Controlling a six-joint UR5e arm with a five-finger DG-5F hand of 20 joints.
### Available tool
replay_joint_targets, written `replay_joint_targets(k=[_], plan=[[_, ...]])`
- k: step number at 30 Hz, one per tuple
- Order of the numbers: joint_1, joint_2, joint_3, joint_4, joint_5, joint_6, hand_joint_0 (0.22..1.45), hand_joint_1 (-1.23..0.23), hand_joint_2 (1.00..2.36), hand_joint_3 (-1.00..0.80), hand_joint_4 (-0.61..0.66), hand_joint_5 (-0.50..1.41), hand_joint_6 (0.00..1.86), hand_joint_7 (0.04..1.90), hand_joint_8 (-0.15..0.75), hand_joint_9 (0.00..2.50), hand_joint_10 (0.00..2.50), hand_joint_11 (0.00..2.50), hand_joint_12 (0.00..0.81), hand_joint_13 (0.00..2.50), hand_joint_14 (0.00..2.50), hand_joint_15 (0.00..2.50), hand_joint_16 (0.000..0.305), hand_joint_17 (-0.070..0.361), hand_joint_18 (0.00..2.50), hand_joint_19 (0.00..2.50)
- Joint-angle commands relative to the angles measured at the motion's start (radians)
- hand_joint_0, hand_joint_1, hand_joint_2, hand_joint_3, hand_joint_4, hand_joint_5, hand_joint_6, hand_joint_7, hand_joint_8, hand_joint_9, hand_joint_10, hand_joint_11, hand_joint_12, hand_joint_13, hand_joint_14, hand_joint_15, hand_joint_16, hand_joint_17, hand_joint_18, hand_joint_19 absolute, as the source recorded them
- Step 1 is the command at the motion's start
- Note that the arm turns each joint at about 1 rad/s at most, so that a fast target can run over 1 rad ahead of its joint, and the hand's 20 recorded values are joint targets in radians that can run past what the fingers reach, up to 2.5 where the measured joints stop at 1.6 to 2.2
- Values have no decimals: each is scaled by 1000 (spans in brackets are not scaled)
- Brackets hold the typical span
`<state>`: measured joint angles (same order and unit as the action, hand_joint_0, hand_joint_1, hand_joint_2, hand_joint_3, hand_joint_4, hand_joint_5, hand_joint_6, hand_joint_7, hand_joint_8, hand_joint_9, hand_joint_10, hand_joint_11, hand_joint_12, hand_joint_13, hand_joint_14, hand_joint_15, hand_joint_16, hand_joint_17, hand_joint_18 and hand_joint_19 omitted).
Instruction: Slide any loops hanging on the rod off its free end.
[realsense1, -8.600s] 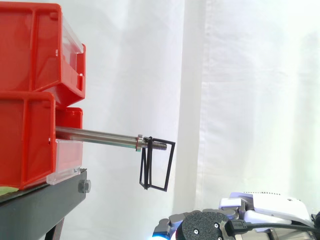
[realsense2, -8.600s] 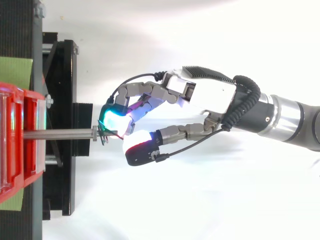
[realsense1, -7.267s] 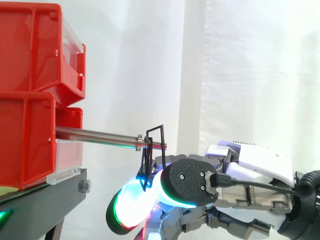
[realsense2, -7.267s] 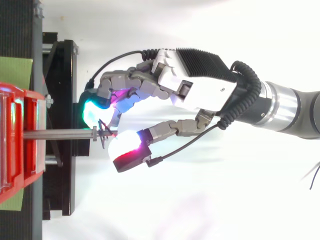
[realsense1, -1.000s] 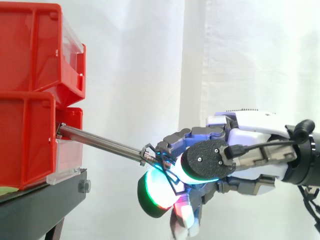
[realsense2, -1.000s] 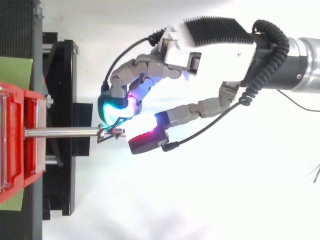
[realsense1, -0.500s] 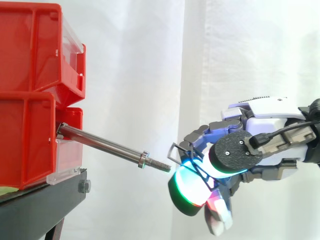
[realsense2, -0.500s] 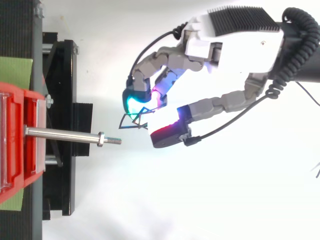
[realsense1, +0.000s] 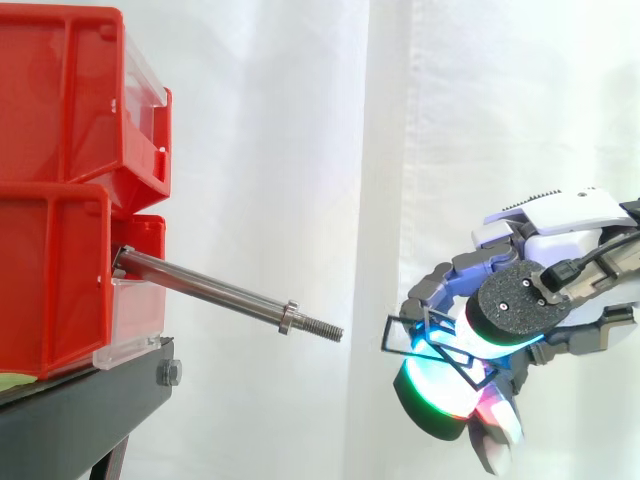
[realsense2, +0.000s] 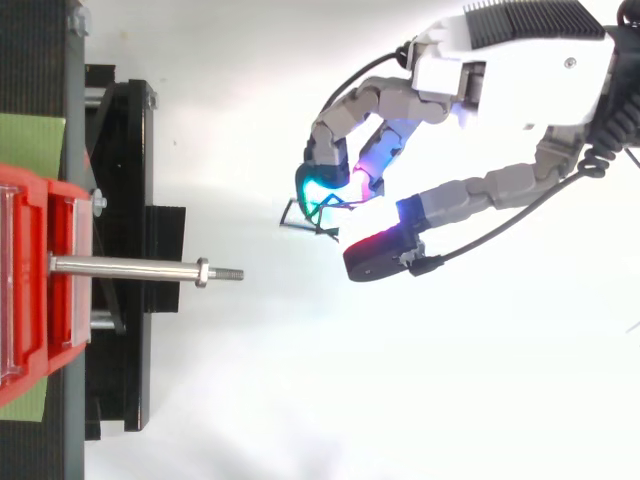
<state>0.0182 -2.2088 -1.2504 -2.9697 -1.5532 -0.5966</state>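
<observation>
White curtain (realsense1: 300, 150) hangs behind everything. Well clear of the bare steel rod (realsense1: 215, 292), the thin black wire loop (realsense1: 418, 348) sits pinched in the curled, glowing fingertips (realsense2: 318, 185) of the robot's hand (realsense2: 510, 75) — out past the rod's threaded free end and slightly lower. It looks very light and stiff, yet easy to bend, so one side bar is the safest place to hold. Its long side lies roughly level, free corner toward the rod, which slopes down from the red bins (realsense1: 60, 120).
</observation>
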Motion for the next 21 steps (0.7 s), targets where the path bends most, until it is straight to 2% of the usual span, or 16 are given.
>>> replay_joint_targets(k=[1, 7, 10, 14, 18, 21], plan=[[5, 11, 0, -46, 18, 40, 565, -573, 1012, -212, 124, -141, 863, 1039, 333, 1065, 14, 718, 359, 966, 15, 450, 60, 136, 873, 546], [6, 18, 0, -51, 32, 43, 573, -543, 1014, -200, 100, -130, 856, 1072, 334, 1096, 14, 716, 356, 965, 15, 454, 59, 133, 862, 546], [8, 18, 0, -49, 39, 44, 579, -597, 1012, -128, 100, -130, 859, 1078, 352, 1118, 13, 718, 369, 992, 14, 436, 62, 139, 904, 525], [9, 18, 0, -49, 41, 49, 586, -697, 1009, -42, 81, -155, 897, 982, 353, 1079, 13, 722, 380, 998, 13, 434, 65, 145, 933, 504], [9, 18, 0, -49, 41, 47, 605, -719, 1011, -109, 105, -176, 904, 930, 332, 1003, 10, 733, 365, 952, 14, 440, 61, 137, 886, 509], [9, 18, 0, -49, 41, 47, 611, -725, 1015, -275, 113, -184, 905, 981, 302, 973, 13, 739, 333, 914, 16, 456, 52, 117, 828, 534]])
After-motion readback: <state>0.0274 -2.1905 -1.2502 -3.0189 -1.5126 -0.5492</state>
